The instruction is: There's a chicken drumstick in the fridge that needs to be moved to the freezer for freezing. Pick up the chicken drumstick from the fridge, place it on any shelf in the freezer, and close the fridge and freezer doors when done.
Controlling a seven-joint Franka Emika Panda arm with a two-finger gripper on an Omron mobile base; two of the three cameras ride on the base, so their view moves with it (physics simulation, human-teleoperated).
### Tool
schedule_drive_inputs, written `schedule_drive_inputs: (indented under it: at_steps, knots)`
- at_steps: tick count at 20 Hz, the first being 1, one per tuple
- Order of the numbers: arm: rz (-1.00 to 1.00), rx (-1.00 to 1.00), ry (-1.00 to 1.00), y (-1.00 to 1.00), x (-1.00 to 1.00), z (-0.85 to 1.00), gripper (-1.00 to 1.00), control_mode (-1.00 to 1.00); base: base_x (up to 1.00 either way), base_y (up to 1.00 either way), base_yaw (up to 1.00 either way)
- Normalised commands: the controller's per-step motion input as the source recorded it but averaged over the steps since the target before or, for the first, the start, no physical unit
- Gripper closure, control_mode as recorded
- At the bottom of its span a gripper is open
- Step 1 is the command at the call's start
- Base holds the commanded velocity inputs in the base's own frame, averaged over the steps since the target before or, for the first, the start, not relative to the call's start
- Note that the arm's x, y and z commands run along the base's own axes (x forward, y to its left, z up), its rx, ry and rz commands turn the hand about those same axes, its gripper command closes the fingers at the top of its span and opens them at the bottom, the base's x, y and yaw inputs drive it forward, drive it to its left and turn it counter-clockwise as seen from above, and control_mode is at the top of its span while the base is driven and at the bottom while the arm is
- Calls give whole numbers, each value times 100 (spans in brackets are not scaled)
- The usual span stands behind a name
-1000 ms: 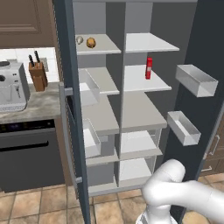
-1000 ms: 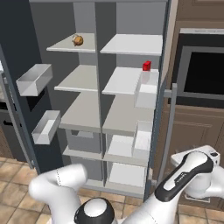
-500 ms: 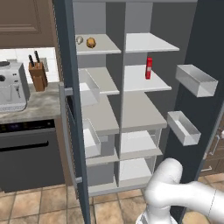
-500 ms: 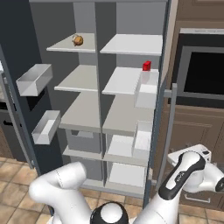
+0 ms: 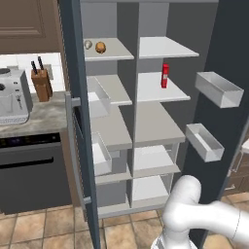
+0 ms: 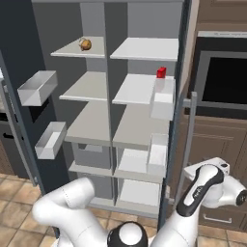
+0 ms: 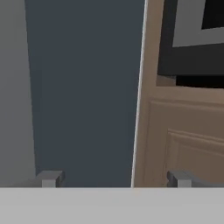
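Both doors (image 5: 73, 126) are swung wide; the drumstick (image 5: 100, 47) is seen on a top shelf (image 5: 114, 51). The gripper (image 7: 114, 178) is spread apart, empty, low beside a door.

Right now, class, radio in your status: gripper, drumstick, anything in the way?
Gripper open, empty, facing a dark door edge. Chicken drumstick on the top left shelf beside a pale knob. Both doors open; nothing blocking that shelf.

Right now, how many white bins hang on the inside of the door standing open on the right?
2. The upper bin hangs beside the red bottle's shelf; the lower bin sits below it on the same door. More may hide beneath, behind the arm.
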Motion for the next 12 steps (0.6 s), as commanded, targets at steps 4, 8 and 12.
schedule_drive_inputs:
  at_steps: [4,8,12]
  knots:
    - [0,0,0,100,0,-13,-100,-100,0,0,0]
    - [0,0,0,100,0,-10,-100,-100,0,0,0]
    - [-7,0,-10,100,0,0,-100,-100,0,0,0]
